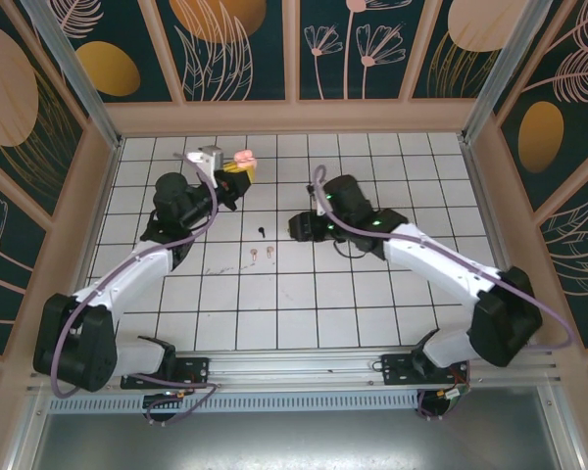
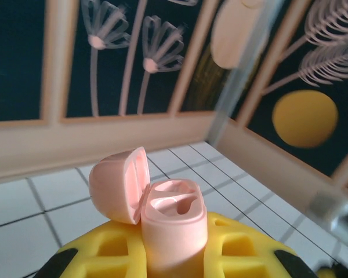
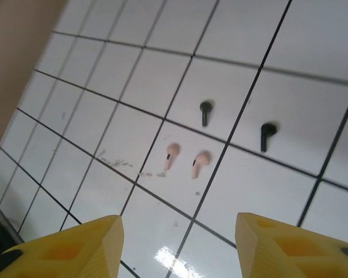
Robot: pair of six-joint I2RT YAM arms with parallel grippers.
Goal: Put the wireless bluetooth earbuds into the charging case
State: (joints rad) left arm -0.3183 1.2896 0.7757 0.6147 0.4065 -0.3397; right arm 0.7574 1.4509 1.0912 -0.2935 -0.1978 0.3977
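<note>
The pink charging case (image 2: pixel 174 226) stands upright with its lid (image 2: pixel 119 185) swung open to the left, and both wells are bare. My left gripper (image 2: pixel 174 258) is shut on it with yellow fingers, raised over the back of the floor (image 1: pixel 237 168), left of centre. Two pale pink earbuds (image 3: pixel 171 155) (image 3: pixel 199 164) lie side by side on a white tile, also seen from above (image 1: pixel 262 252). Two black earbuds (image 3: pixel 206 112) (image 3: pixel 267 135) lie just beyond them. My right gripper (image 3: pixel 177 240) hovers open above the tiles, short of the pink pair, with nothing between its fingers (image 3: pixel 75 249).
White tiled floor (image 1: pixel 372 294) with dark grout lines, fenced by a wooden rim (image 1: pixel 294 117) and patterned walls. One black earbud (image 1: pixel 261 233) lies between the two arms. Faint scuff marks (image 3: pixel 119 162) lie left of the pink earbuds.
</note>
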